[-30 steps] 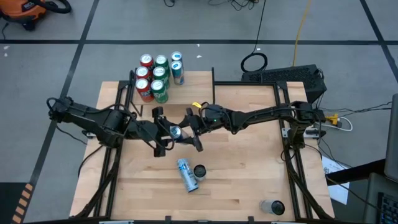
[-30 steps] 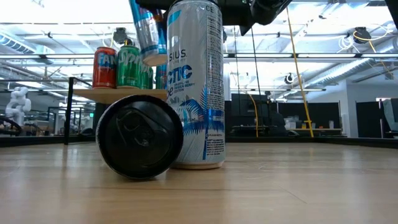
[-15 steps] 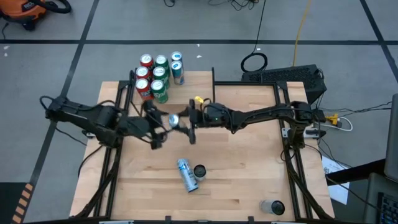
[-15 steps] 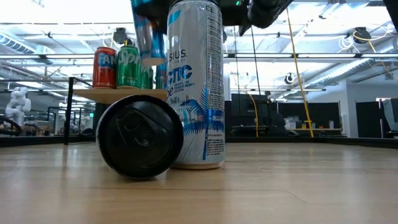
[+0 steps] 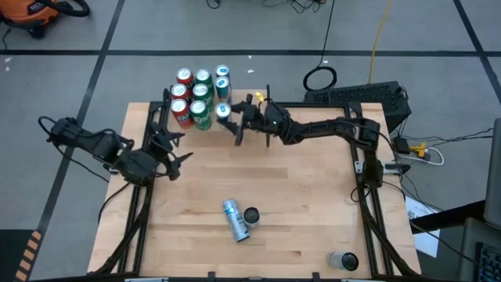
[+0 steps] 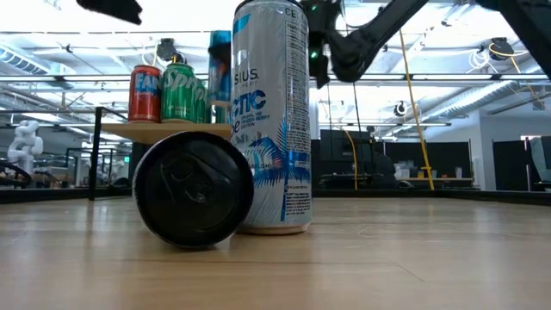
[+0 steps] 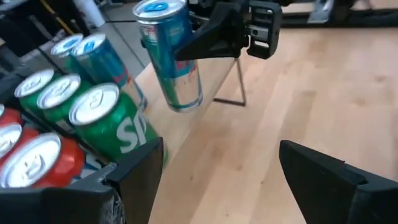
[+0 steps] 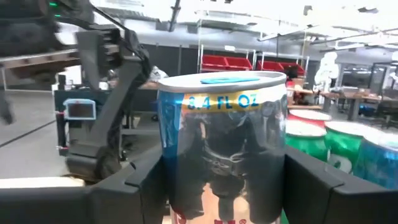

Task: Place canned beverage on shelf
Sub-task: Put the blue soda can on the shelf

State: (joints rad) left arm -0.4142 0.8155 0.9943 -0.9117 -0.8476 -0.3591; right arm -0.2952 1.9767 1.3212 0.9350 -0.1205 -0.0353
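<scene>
Bench (image 5: 297, 196) — pale wood, visible grain, smooth satin finish. Shelf (image 5: 243, 100) — the same light wood, with thin black metal uprights, matt. Blue can (image 7: 169, 53) — glossy printed metal with a bright, mirror-like rim and base; it sits between the matt black, plastic-looking fingers of the right gripper (image 5: 232, 119). Green and red cans (image 7: 93, 124) — shiny printed metal, brushed silver lids. Tall white can (image 6: 271, 120) — glossy printed wall; black can (image 6: 194, 191) on its side — dull dark end.
</scene>
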